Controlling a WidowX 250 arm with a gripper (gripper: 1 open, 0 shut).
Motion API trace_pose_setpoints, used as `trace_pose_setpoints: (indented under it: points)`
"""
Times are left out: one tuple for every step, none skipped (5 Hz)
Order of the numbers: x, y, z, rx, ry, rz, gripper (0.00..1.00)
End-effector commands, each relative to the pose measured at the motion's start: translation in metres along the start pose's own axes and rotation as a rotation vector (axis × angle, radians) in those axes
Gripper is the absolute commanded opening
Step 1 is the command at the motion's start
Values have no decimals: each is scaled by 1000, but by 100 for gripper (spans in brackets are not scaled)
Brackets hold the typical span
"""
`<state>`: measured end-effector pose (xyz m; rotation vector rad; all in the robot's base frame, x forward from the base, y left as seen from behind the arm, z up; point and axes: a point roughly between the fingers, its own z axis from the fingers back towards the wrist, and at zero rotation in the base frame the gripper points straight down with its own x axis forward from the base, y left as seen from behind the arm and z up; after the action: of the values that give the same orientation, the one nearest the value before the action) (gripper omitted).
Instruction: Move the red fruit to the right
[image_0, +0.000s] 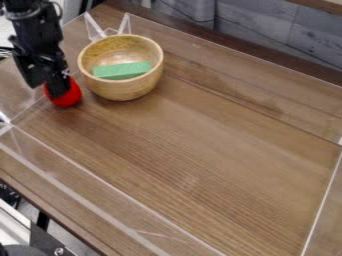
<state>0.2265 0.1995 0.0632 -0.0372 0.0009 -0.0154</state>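
The red fruit (64, 94) lies on the wooden table at the far left, just left of the wooden bowl (123, 66); only its lower right side shows. My black gripper (44, 79) points straight down right over it and hides its top. The jaws are open, with the fingers (58, 76) low around the fruit's upper part. I cannot tell whether they touch it.
A flat green item (120, 70) lies inside the wooden bowl. Clear plastic walls (321, 200) ring the table. The wooden table (201, 150) stretches to the right of the bowl. A grey backdrop stands behind.
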Motion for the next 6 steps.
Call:
trace_pose_setpoints:
  points:
    - [12, 17, 6, 39, -49, 62, 100]
    - [20, 17, 23, 38, -55, 34, 100]
    - [25, 14, 38, 37, -56, 2, 0]
    - [21, 8, 31, 29, -56, -24, 0]
    - [14, 2, 27, 7, -55, -28, 100]
    - [18, 13, 30, -23, -57, -31, 100]
